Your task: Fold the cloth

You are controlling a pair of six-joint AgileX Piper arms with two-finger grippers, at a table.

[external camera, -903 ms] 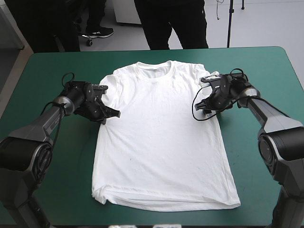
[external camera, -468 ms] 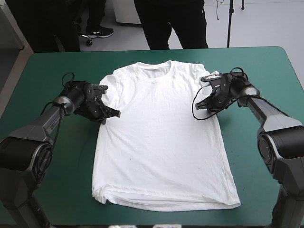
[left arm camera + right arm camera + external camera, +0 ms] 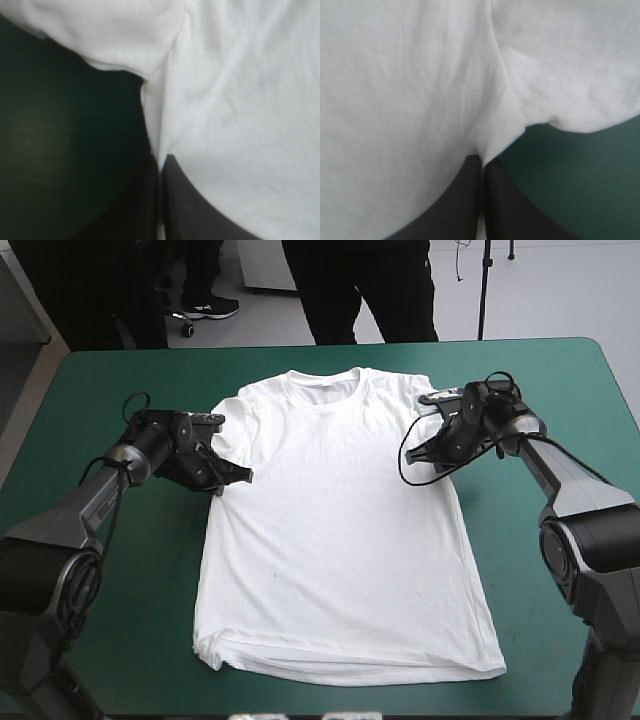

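Note:
The white T-shirt (image 3: 335, 530) lies spread flat on the teal-green table, collar toward the far edge. My left gripper (image 3: 232, 478) is at the shirt's left armpit, shut on the T-shirt where sleeve meets side seam. In the left wrist view the black fingers (image 3: 130, 210) meet in a point with the T-shirt (image 3: 235, 100) pinched at their tip. My right gripper (image 3: 422, 453) is at the right armpit, likewise shut on the T-shirt. The right wrist view shows its fingers (image 3: 510, 210) closed together, a fold of the T-shirt (image 3: 410, 100) caught between the tips.
Bare teal-green cover (image 3: 560, 410) lies on both sides of the shirt and along the near edge. A person's legs stand beyond the far edge, away from the tabletop.
My right gripper has gone from open to shut on the shirt's right armpit and shifted slightly toward the far edge. The left gripper has kept its grip, moving only slightly.

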